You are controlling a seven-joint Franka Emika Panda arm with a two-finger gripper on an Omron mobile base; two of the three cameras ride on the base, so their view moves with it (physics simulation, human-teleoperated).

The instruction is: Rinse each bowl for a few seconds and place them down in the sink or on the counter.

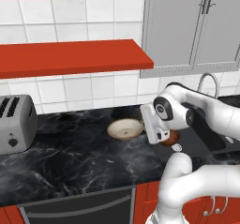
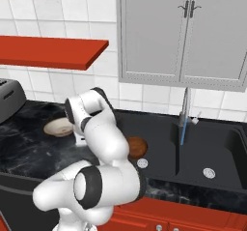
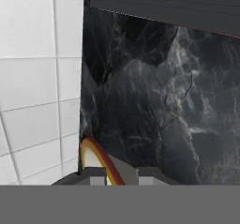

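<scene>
The cream-white bowl (image 1: pixel 124 128) (image 2: pixel 59 127) is held above the black marble-look counter (image 1: pixel 70 148) (image 2: pixel 24 148), left of the sink (image 2: pixel 159 133). My gripper (image 1: pixel 143 126) (image 3: pixel 121 174) is at the bowl's right edge, shut on its tan rim (image 3: pixel 101 162). In the hand view that rim runs between the two fingertips. The reddish-brown bowl (image 1: pixel 170 138) (image 2: pixel 137 147) sits in the sink's left basin beside a round silver drain (image 2: pixel 142 163). My arm partly covers it in the left base view.
A silver faucet (image 1: pixel 208 81) (image 2: pixel 185 110) stands behind the sink with a thin blue stream (image 2: pixel 182 134) falling from it. A grey toaster (image 1: pixel 16 123) (image 2: pixel 9 99) sits at the counter's left end. Red shelves (image 1: pixel 70 56) and grey cabinets (image 2: pixel 183 32) hang above.
</scene>
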